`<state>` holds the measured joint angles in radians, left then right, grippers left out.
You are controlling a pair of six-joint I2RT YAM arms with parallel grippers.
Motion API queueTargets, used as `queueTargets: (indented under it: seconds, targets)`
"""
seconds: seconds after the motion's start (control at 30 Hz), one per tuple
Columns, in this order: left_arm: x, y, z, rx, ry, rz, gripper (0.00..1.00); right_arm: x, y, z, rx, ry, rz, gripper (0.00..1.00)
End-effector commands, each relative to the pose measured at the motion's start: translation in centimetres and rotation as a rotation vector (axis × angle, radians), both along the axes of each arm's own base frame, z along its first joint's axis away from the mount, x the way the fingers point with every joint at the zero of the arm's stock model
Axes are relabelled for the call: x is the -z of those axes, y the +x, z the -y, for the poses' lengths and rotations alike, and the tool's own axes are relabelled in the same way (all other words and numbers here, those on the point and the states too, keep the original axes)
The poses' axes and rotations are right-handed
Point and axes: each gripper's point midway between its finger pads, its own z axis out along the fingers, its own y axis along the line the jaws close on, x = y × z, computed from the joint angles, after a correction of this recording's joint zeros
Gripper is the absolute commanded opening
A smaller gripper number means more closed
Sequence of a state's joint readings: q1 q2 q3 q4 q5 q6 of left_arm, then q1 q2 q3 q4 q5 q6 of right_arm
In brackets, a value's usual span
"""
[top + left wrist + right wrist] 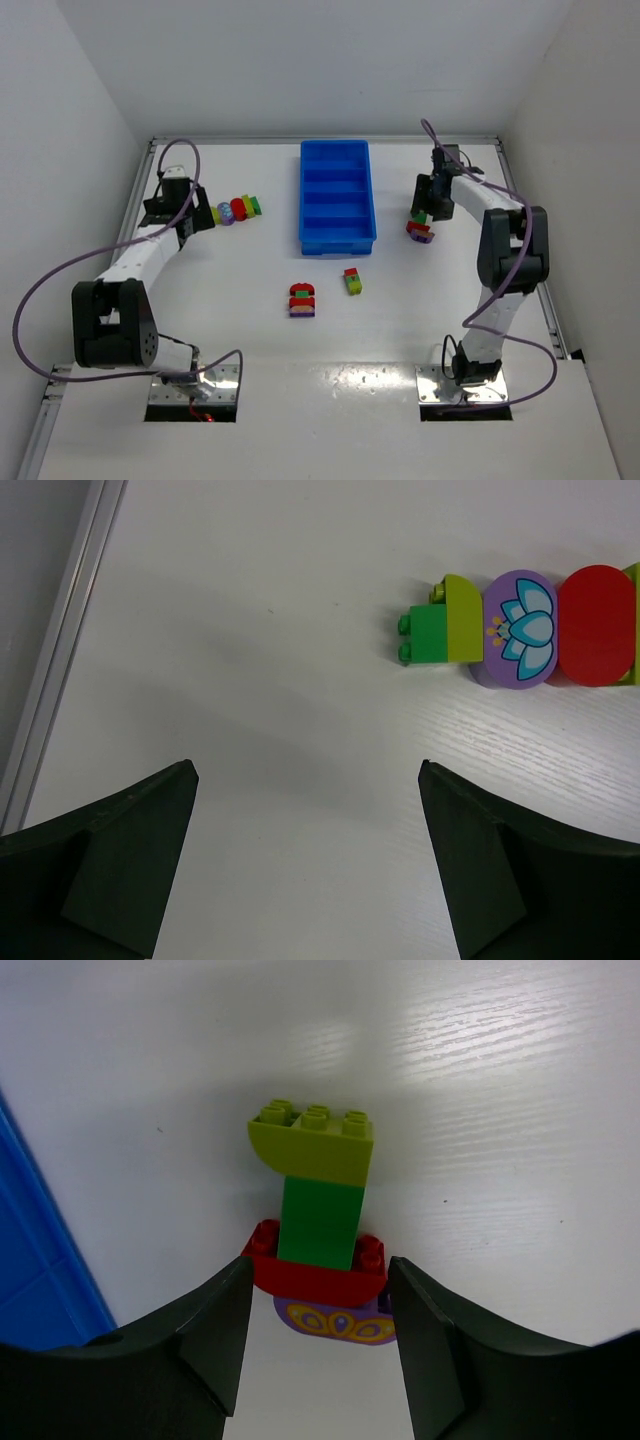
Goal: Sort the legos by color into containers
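The blue tray (304, 200) of containers stands at the back centre, and its edge (40, 1260) shows in the right wrist view. My right gripper (320, 1265) is to its right at table level, the jaws part open on either side of the red brick at the base of a lego cluster (318, 1210). That cluster stacks yellow-green, green, red and purple bricks (420, 228). My left gripper (307, 770) is open over bare table, just short of a row of legos (520, 630) in green, yellow-green, purple and red (238, 209).
A red-and-purple cluster (302, 300) and a small green, red and yellow-green cluster (352, 281) lie in front of the tray. A metal rail (60, 650) runs along the table's left edge near the left gripper.
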<state>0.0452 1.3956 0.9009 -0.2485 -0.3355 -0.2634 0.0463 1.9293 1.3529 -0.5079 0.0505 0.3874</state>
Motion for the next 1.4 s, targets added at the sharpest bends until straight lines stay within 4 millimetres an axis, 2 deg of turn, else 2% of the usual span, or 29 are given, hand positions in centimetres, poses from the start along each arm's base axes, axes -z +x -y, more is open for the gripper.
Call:
queueTargets:
  seconds: [0.0,0.07,0.23,0.5,0.6,0.63,0.7,0.73,0.77,0.83,0.87,0.9,0.93,0.97,1.03,1.07,1.13,1.17,1.2,1.23,1.27,1.3,1.37]
  targets:
    - [-1.5,1.4,-1.0,-0.031,0.014,0.041,0.99,-0.8,1.8,-0.3,0.028,-0.015,0.034,0.57]
    - [-1.6,1.6,-1.1,-0.039,0.021,0.04,0.99,0.4,1.8,-0.3,0.028,-0.016,0.014,0.57]
    - [-1.5,2.1,-1.5,-0.048,0.021,0.028,0.99,1.8,2.2,0.1,0.038,-0.036,0.002,0.56]
    - [-0.6,2.0,-1.4,-0.041,0.014,0.001,0.99,3.2,2.5,0.7,0.044,-0.069,-0.012,0.44]
    - [-0.5,2.2,-0.8,0.009,0.004,-0.008,0.99,3.7,2.3,0.8,0.015,-0.084,-0.013,0.2]
    - [-0.8,2.2,-0.5,0.032,0.001,-0.001,0.99,3.5,2.1,0.9,-0.006,-0.095,-0.013,0.08]
    - [-0.4,2.0,1.0,0.121,-0.044,-0.013,0.99,2.3,1.6,0.6,-0.044,-0.087,0.005,0.0]
    - [-1.2,2.0,1.7,0.17,-0.051,0.003,0.99,1.7,1.5,0.5,-0.073,-0.088,0.024,0.0]
    - [-0.5,1.6,3.2,0.254,-0.116,-0.003,0.99,1.1,1.1,-0.2,-0.106,-0.056,0.034,0.0]
    - [-0.8,1.1,5.2,0.401,-0.164,0.002,0.97,-1.0,-0.2,-1.0,-0.193,-0.028,0.065,0.0]
    - [-1.6,0.6,7.8,0.541,-0.252,0.029,0.95,-0.9,-1.7,-2.6,-0.271,0.048,0.058,0.0]
    - [-1.9,-0.1,9.2,0.625,-0.288,0.031,0.95,-1.8,-2.2,-3.4,-0.327,0.078,0.091,0.0]
    - [-1.9,-0.8,10.3,0.713,-0.304,0.029,0.94,-4.6,-2.7,-4.1,-0.387,0.096,0.175,0.0]
    - [-2.4,-1.6,12.4,0.819,-0.382,0.043,0.94,-4.5,-4.6,-5.3,-0.504,0.119,0.193,0.0]
    - [-3.1,-2.6,14.2,0.91,-0.446,0.04,0.93,-6.5,-6.1,-6.8,-0.626,0.148,0.275,0.0]
    - [-4.2,-3.1,16.1,0.991,-0.51,0.049,0.93,-8.0,-7.4,-7.9,-0.712,0.133,0.333,0.0]
    - [-4.3,-3.9,18.2,1.058,-0.599,0.005,0.93,-9.5,-8.6,-9.2,-0.788,0.133,0.379,0.0]
    - [-4.8,-4.2,19.7,1.081,-0.657,-0.008,0.93,-10.0,-9.3,-9.9,-0.812,0.14,0.396,0.0]
    - [-5.8,-4.4,20.9,1.119,-0.72,-0.001,0.91,-11.8,-10.0,-11.1,-0.864,0.128,0.451,0.0]
    - [-6.1,-4.6,21.9,1.141,-0.76,-0.003,0.91,-12.4,-10.3,-11.9,-0.887,0.125,0.485,0.0]
    - [-6.9,-5.0,23.3,1.168,-0.787,-0.006,0.91,-12.6,-10.9,-12.5,-0.921,0.119,0.498,0.0]
    - [-8.0,-4.6,23.9,1.192,-0.763,0.014,0.91,-13.8,-11.7,-14.1,-0.971,0.124,0.539,0.0]
    - [-8.3,-4.3,25.4,1.203,-0.795,-0.013,0.91,-14.2,-12.2,-15.3,-1.026,0.11,0.564,0.0]
